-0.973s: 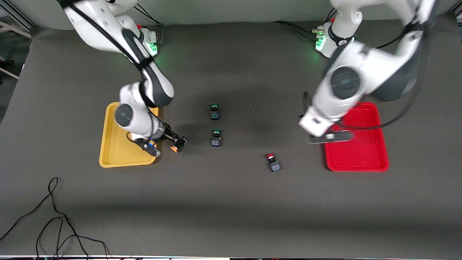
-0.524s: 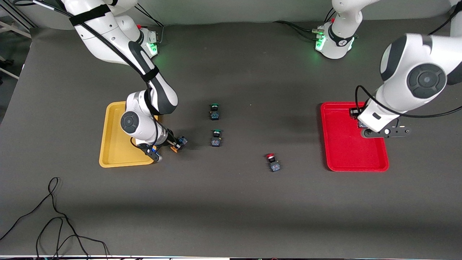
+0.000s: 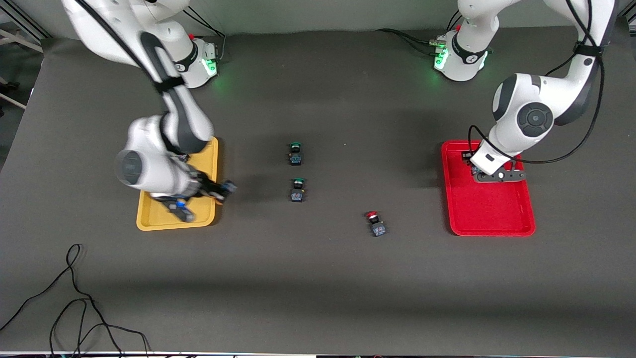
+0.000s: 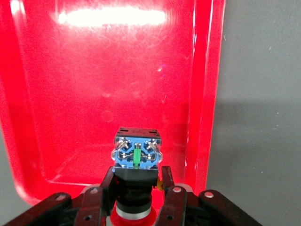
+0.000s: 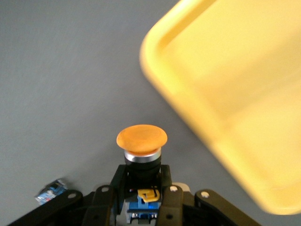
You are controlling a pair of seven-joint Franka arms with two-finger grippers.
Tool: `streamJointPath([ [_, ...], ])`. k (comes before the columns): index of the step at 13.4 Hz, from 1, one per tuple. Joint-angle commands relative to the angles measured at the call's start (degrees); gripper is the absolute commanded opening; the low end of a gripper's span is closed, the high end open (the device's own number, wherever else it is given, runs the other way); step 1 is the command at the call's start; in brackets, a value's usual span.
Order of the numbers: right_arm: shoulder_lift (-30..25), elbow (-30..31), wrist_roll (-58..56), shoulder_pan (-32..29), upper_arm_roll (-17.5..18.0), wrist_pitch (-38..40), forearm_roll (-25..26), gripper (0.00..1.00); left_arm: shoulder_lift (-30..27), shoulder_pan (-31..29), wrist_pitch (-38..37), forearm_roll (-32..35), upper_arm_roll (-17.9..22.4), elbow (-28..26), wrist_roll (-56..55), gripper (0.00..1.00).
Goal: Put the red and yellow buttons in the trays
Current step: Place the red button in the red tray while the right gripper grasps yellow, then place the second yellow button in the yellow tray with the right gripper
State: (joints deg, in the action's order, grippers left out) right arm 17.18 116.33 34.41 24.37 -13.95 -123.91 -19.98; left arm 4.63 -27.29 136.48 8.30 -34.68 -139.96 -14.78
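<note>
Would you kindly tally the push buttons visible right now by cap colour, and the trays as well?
Red-capped buttons: 2, one on the table, one held by the left gripper over the red tray.
Orange-yellow buttons: 2, one in the right gripper, one in the yellow tray.
Green-capped buttons: 2.
Trays: 2, red and yellow.
Total: 8.

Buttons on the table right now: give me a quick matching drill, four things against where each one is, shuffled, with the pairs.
Things:
1. orange button, held
2. red button, loose
3. red button, held
4. green buttons

Places:
A. on the mat between the green pair and the red tray
B. in the left hand, over the red tray
C. mid-table, one nearer the camera than the other
D. in the right hand, at the yellow tray's edge

Pairs: 1-D, 2-A, 3-B, 4-C
</note>
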Motion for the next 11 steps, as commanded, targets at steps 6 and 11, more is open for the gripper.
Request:
streamJointPath([
  [6, 3.0, 8.2, -15.5, -0.3, -7.0, -7.8, -1.2, 0.99, 5.9, -6.0, 14.2, 5.0, 2.1, -5.1, 3.2, 0.77],
  [11, -7.5, -5.8, -15.7, -0.3, -8.5, 11.3, 0.3, 1.00, 1.4, -5.3, 5.0, 5.1, 1.4, -0.8, 3.3, 1.00],
])
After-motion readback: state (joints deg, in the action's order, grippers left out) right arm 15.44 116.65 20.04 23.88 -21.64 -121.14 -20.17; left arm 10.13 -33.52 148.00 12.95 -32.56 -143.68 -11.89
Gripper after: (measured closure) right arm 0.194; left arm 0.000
